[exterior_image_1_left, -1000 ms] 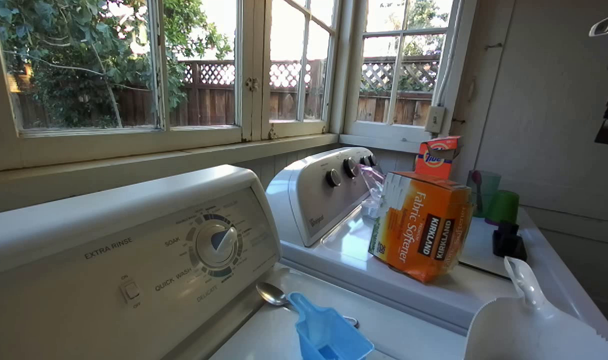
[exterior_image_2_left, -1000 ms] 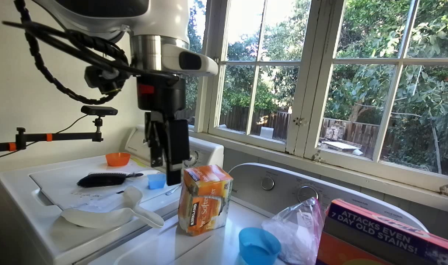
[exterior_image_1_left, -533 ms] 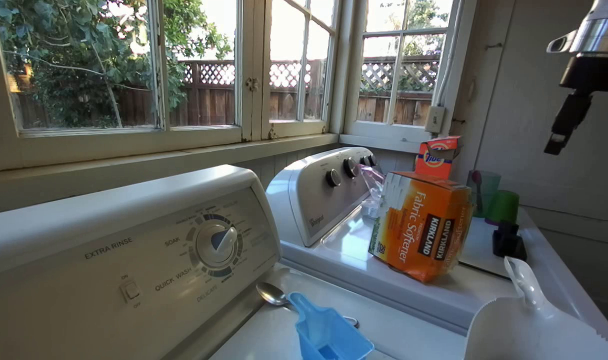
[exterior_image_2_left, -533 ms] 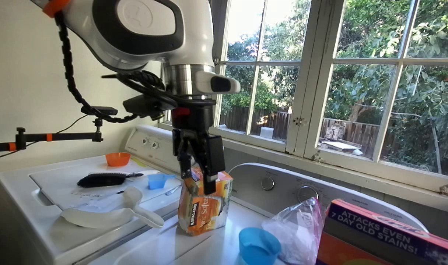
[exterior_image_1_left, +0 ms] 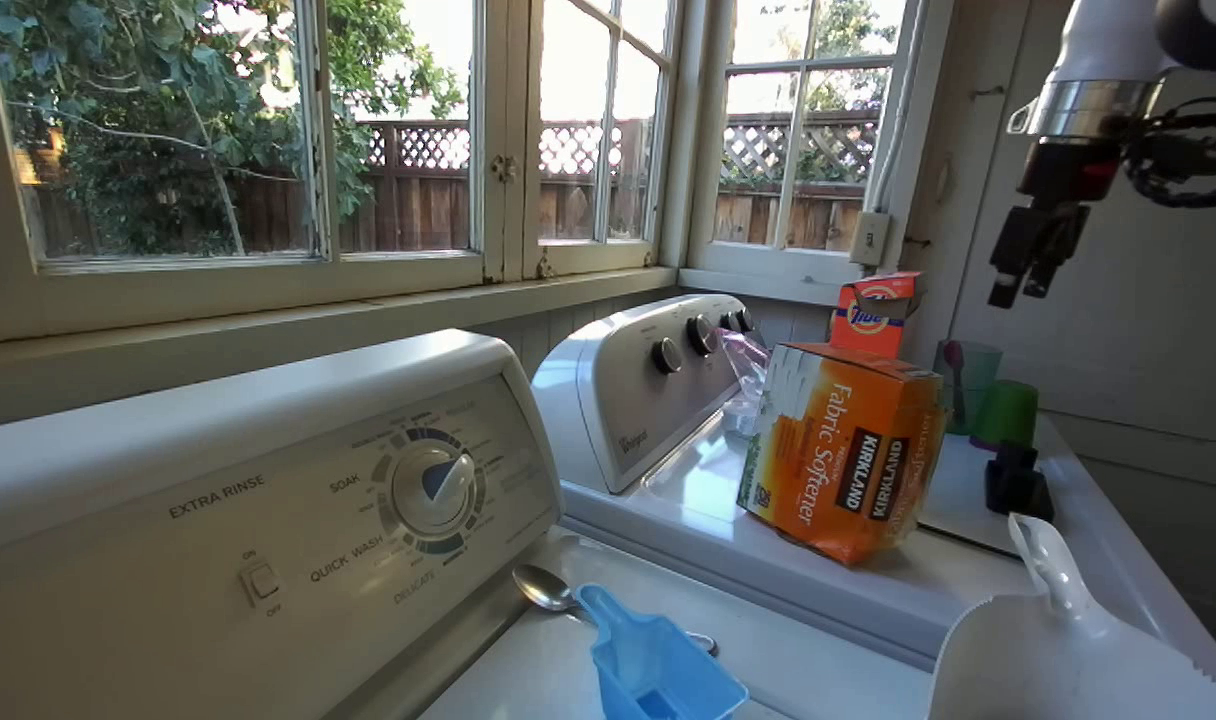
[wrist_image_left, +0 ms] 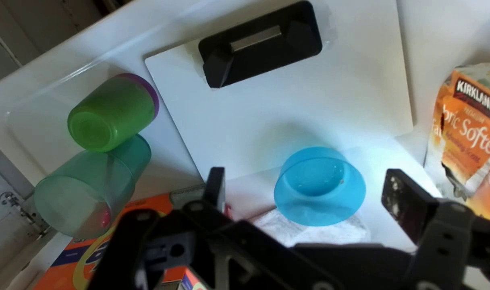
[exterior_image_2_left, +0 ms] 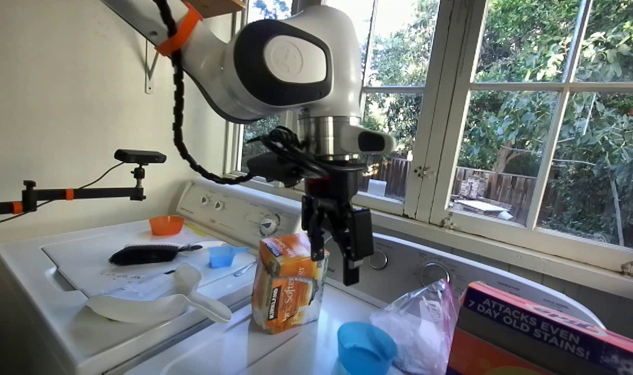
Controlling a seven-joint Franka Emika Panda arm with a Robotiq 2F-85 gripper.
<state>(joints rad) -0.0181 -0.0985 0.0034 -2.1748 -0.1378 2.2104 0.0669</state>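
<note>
Two white machines (exterior_image_2_left: 66,317) stand side by side under the windows (exterior_image_2_left: 444,104), and above the one with the gray panel (exterior_image_2_left: 405,260) hangs a robot arm (exterior_image_2_left: 275,73), its gripper (exterior_image_2_left: 334,266) spread wide and holding nothing. On that machine an orange fabric softener box (exterior_image_2_left: 290,286) and a Tide box (exterior_image_2_left: 524,328) stand well apart, with a plastic bag (exterior_image_2_left: 423,323) near the Tide box, a clear teal cup (wrist_image_left: 84,185), and a green cup (wrist_image_left: 116,110) turned upside down. A blue bowl (wrist_image_left: 317,185) sits just beside the bag, below the gripper and between its fingers (wrist_image_left: 410,205) in the wrist view.
</note>
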